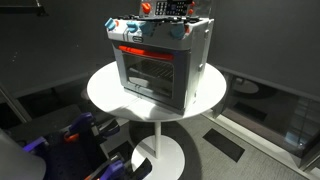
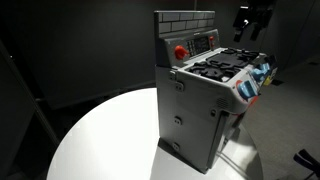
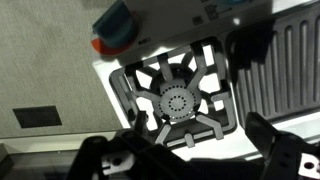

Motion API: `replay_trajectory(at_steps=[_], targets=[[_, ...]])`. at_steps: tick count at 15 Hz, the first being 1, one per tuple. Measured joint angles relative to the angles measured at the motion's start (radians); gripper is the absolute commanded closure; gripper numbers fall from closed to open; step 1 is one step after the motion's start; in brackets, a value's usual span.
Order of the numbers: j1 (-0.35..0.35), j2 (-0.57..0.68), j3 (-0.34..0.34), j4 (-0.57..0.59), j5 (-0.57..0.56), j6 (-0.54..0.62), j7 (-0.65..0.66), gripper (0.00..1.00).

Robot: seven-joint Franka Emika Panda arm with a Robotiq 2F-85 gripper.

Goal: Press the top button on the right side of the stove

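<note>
While they hang above the stove (image 3: 175, 100), the fingers (image 3: 290, 155) spread wide, empty.

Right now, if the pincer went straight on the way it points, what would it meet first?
Likely the black burner grate on the stove, which the wrist view faces squarely from above; the pincer hangs over it. The gap is hard to judge.

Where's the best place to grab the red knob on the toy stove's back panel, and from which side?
Probably pinch the red knob across its round rim, coming in level from the front, over the burner grates. It juts out of the upright back panel and faces the cooktop, so only its sides offer opposed faces.
</note>
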Motion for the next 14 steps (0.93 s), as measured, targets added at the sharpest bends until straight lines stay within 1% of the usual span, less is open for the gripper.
replay_trajectory(at_steps=[3, 5, 9, 14], targets=[[0.000, -0.039, 0.000, -0.012, 0.002, -0.052, -0.038, 0.00], [0.000, -0.072, 0.000, -0.031, 0.002, -0.062, -0.052, 0.00], [0.003, -0.150, 0.001, -0.095, 0.002, -0.066, -0.063, 0.00], [0.009, -0.237, 0.001, -0.174, 0.003, -0.101, -0.063, 0.00]])
